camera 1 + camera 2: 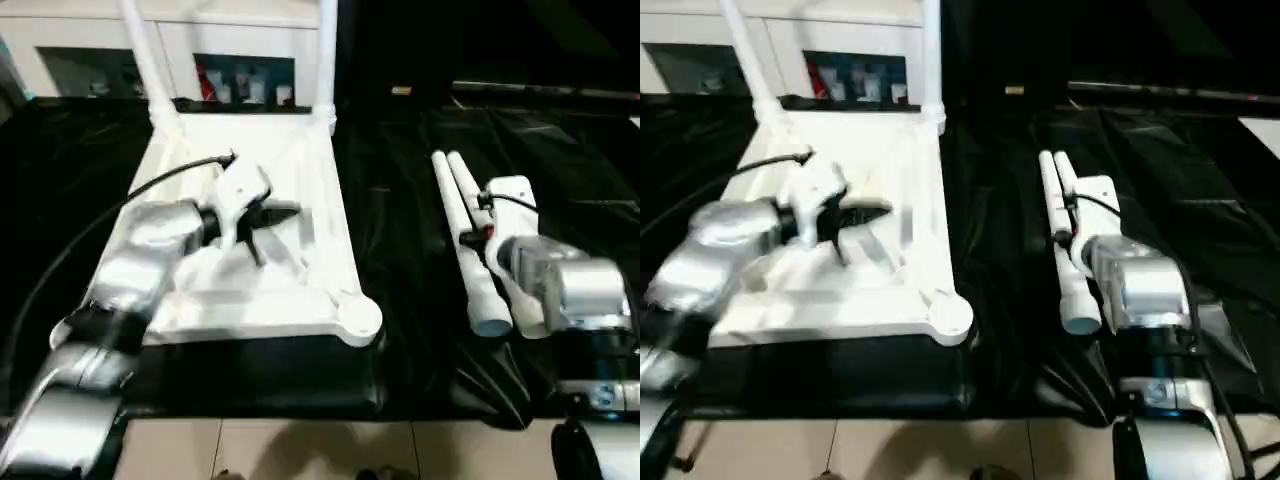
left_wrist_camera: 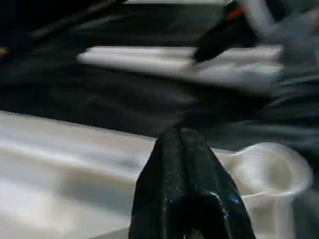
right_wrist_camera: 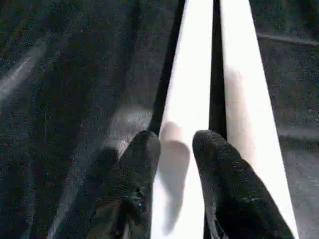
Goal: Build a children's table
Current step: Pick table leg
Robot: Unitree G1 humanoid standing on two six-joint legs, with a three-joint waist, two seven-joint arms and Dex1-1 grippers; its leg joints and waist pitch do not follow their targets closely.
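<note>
Unlabelled white legs (image 3: 199, 99) under right tool (image 3: 175, 142)

I can read no text, label, brand or number anywhere. The small coloured items on the white shelf (image 1: 243, 82) behind the black-covered table (image 1: 400, 250) are too blurred for me to read.

Black-covered work table (image 1: 400, 250): upturned tabletop (image 1: 300, 200), two loose legs (image 1: 465, 235).
</note>
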